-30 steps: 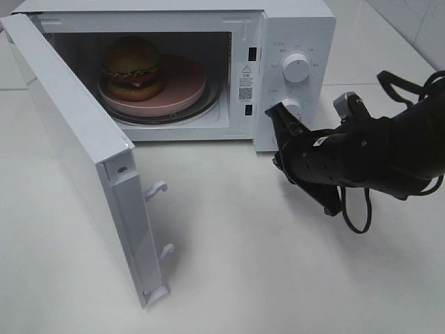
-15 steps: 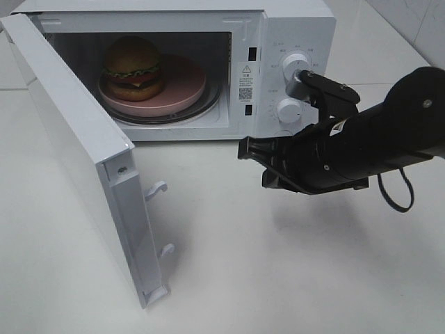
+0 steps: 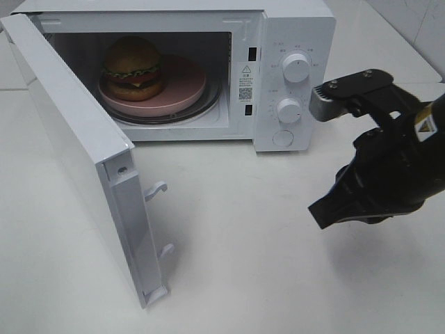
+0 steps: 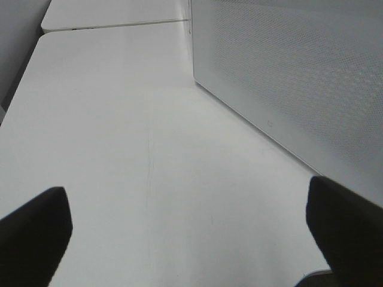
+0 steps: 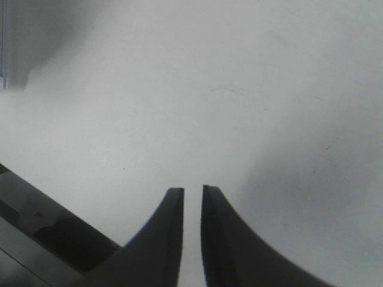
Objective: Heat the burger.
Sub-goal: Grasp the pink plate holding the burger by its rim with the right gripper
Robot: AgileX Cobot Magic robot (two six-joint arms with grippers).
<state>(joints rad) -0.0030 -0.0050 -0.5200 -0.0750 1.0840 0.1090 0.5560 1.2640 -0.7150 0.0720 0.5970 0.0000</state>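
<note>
Burger [image 3: 132,67] sits on the plate [image 3: 186,89] inside the microwave [image 3: 299,28], door [image 3: 69,146] wide open. Right hand [image 5: 191,194] hovers over the tabletop [image 3: 236,264], jaws barely parted, empty. Left hand [image 4: 188,200] is spread wide, empty. I'd push the door's outer edge squarely till it latches, then turn a knob [image 3: 297,69].

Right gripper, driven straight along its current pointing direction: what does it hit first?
Most likely the bare table: the right gripper aims down at it, with nothing in between as far as the wrist view shows.
</note>
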